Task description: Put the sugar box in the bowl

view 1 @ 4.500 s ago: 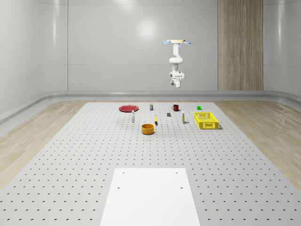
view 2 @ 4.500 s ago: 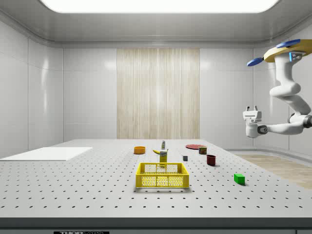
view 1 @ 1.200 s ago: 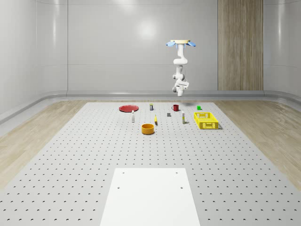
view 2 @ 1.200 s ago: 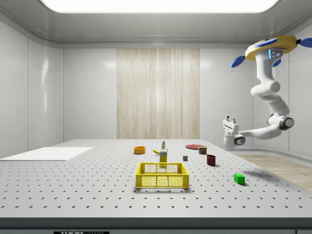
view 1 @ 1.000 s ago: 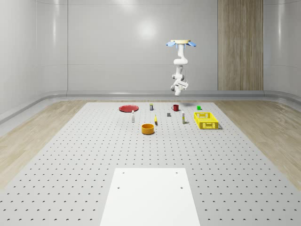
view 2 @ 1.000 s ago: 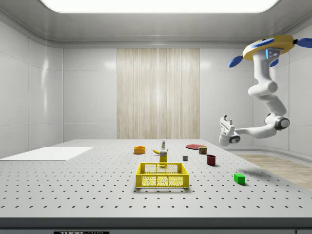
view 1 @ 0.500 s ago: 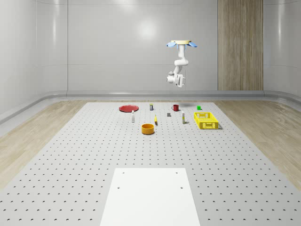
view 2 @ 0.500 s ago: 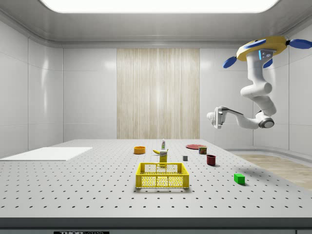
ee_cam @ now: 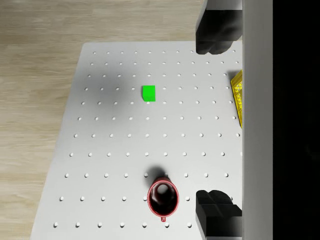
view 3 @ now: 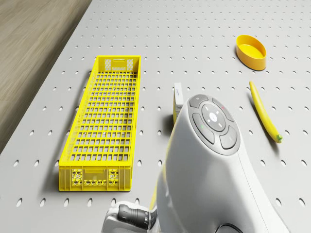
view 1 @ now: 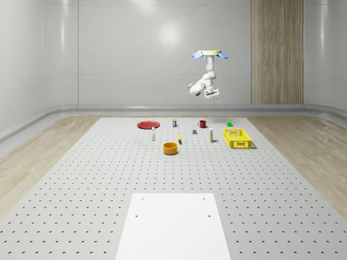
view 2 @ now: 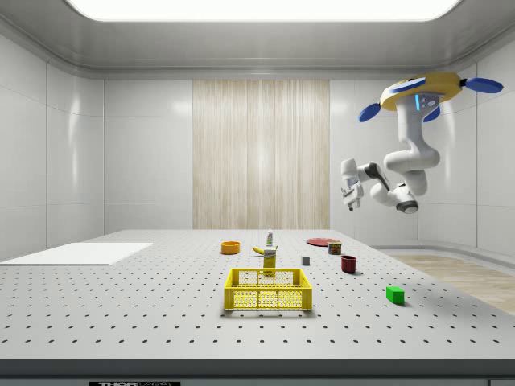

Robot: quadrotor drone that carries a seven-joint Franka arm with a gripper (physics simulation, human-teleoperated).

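Yellow-white sugar box [view 2: 269,257] on table, well below wide-open, empty end effector [view 2: 349,201].

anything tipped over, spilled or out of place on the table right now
Nothing stands out. The sugar box stands upright beside the yellow crate, the banana lies flat, and the bowl and red mug sit upright. The drone hovers high above the table's far end, the open gripper holding nothing.

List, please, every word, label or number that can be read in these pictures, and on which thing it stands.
No text reads clearly.
Dark strip at the table's front edge, side view: pale lettering, too small to read.
Sugar box: print too small to read.
Round arm cap, drone view: buttons with no readable marks.
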